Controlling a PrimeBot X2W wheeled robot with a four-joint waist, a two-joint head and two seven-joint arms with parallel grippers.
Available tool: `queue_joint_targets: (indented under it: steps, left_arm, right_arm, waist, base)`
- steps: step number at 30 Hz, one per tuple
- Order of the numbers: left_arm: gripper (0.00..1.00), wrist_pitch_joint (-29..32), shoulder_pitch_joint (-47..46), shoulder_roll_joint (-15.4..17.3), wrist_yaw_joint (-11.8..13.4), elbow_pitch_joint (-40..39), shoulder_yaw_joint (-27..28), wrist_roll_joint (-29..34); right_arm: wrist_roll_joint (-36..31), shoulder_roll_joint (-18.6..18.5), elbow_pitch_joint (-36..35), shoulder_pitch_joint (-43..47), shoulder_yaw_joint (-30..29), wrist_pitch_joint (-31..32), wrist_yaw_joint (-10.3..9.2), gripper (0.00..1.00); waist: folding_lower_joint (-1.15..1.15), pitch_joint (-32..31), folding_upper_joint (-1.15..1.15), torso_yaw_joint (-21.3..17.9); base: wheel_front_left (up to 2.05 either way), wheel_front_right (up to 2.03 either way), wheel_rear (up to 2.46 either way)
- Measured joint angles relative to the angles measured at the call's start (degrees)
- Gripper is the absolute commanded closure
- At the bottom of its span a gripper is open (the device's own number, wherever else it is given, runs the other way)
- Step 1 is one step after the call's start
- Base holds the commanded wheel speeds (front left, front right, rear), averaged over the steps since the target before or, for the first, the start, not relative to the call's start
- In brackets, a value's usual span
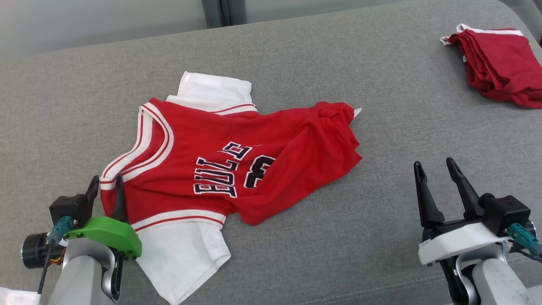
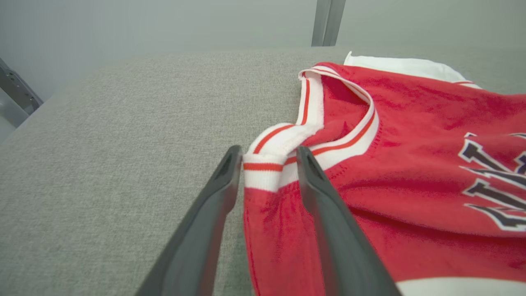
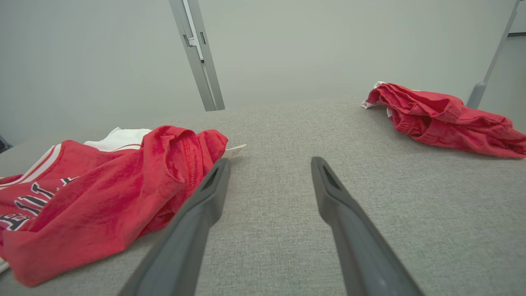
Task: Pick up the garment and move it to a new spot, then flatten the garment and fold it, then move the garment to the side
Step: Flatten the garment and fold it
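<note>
Red jersey [image 1: 254,140], soft and limp, is best taken at the striped strap [image 1: 116,165], lower left, straddled by the half-open left gripper [image 1: 107,180]; hold cannot be told; right gripper [image 1: 433,164] gapes empty.

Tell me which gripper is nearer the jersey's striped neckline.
Left. The left gripper straddles the striped neckline; the right gripper stands apart, beyond the jersey's crumpled hem.
</note>
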Motion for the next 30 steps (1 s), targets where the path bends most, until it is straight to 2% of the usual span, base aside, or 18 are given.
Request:
queue_joint_targets:
  steps: [11,22,23,24,25,30]
  left_arm:
    - [0.00,-0.10,6.12,-5.34,-0.19,-16.73,3.79,2.92]
    - [0.00,-0.11,10.56,-7.89,-1.07,-24.52,3.21,4.37]
    - [0.00,-0.10,10.76,-7.91,-1.09,-24.77,3.10,4.37]
    - [0.00,-0.10,10.91,-7.94,-1.09,-24.98,2.99,4.38]
    - [0.00,-0.11,11.11,-7.99,-1.09,-25.26,2.79,4.44]
    - [0.00,-0.11,12.10,-8.09,-0.91,-26.37,3.14,4.43]
  right_arm:
    - [0.05,-0.30,3.00,-1.71,4.47,0.00,0.00,0.00]
    - [1.52,-1.32,15.26,-9.83,11.61,0.00,0.00,0.00]
    - [2.08,-1.31,16.37,-10.50,12.25,-0.01,0.00,0.16]
    - [2.65,-1.31,17.40,-11.02,12.83,0.00,0.00,0.76]
    - [3.25,-1.30,18.38,-11.56,13.44,0.00,0.00,1.00]
    - [4.41,-1.45,19.59,-12.85,14.77,0.00,0.00,1.00]
  waist:
    - [0.00,-1.51,0.00,3.06]
    - [0.00,-1.31,0.00,7.14]
    - [0.00,-1.24,0.00,7.51]
    - [0.00,-1.20,0.00,7.78]
    - [0.00,-1.16,0.00,8.04]
    - [0.00,-1.53,0.00,7.94]
  base:
    - [0.00,0.00,0.00]
    - [0.00,0.00,0.00]
    - [0.00,0.00,0.00]
    - [0.00,0.00,0.00]
    - [0.00,0.00,0.00]
    - [0.00,0.00,0.00]
